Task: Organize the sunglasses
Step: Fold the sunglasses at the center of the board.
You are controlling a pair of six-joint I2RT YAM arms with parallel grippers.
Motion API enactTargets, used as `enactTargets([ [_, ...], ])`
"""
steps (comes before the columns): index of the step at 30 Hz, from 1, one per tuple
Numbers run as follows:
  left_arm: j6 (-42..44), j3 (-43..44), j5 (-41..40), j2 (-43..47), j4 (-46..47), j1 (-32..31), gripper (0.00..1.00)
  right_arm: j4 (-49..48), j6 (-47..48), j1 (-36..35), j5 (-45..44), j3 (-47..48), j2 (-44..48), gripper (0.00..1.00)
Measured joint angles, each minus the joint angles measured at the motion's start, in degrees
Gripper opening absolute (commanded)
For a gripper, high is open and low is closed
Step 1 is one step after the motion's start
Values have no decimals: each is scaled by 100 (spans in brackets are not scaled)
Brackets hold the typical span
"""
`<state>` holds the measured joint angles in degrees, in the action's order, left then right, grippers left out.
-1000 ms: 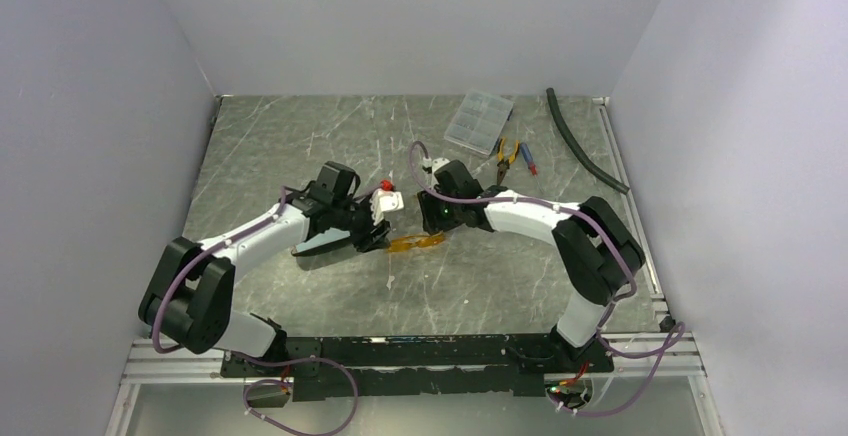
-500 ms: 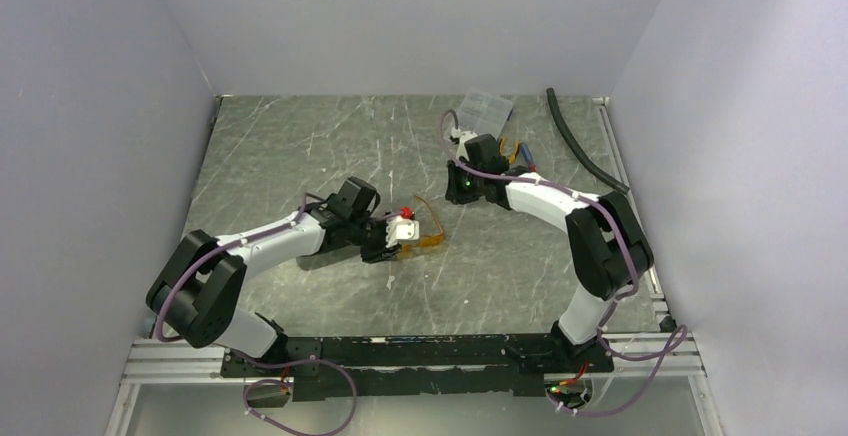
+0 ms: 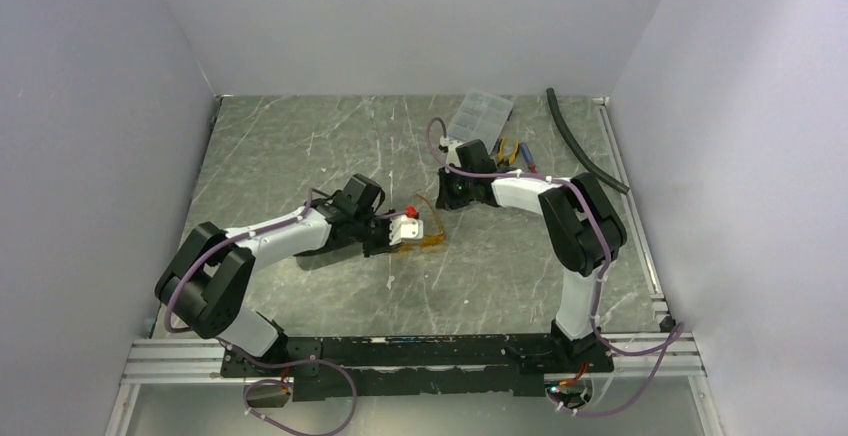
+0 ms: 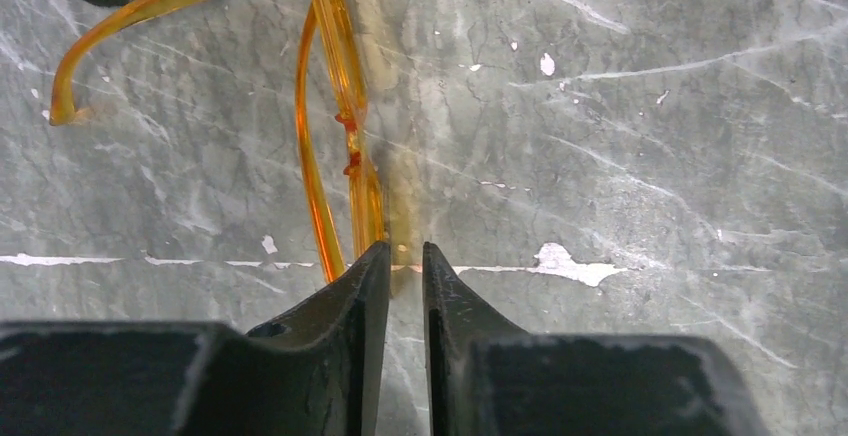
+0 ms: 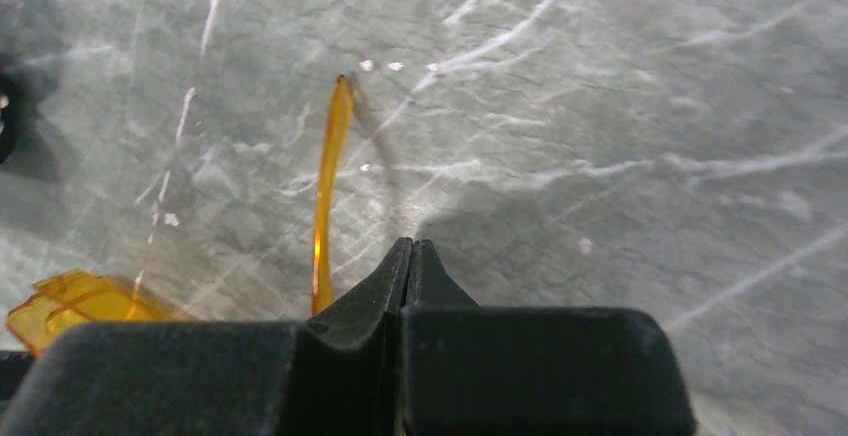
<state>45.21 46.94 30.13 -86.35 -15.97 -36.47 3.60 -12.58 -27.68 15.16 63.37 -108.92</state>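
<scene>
Two fingers of the left gripper sit almost together, closing beside one end of the sunglasses. The amber front runs away from the fingertips over the grey marbled tabletop, near its middle. The right gripper is pressed together on nothing, just beside one thin orange arm. Pliers and a clear box lie farther back.

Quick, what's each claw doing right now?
Left claw: closing beside the sunglasses.
Right claw: closed, holding nothing.
</scene>
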Motion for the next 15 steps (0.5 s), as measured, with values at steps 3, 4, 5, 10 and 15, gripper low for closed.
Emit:
enactTargets([
  [3, 24, 63, -9, -61, 0, 0, 8, -81, 52, -17, 367, 48, -120, 0],
  [4, 42, 70, -9, -83, 2, 0, 5, -120, 66, -22, 490, 76, -168, 0],
  [5, 59, 70, -13, -98, -2, 0, 3, -160, 81, -31, 608, 98, -210, 0],
  [10, 72, 76, -33, -199, -59, 0, 3, -293, 133, -103, 1034, 107, -295, 0],
  [15, 83, 94, -50, -254, -140, 0, 3, -291, 221, -219, 1381, 105, -319, 0],
])
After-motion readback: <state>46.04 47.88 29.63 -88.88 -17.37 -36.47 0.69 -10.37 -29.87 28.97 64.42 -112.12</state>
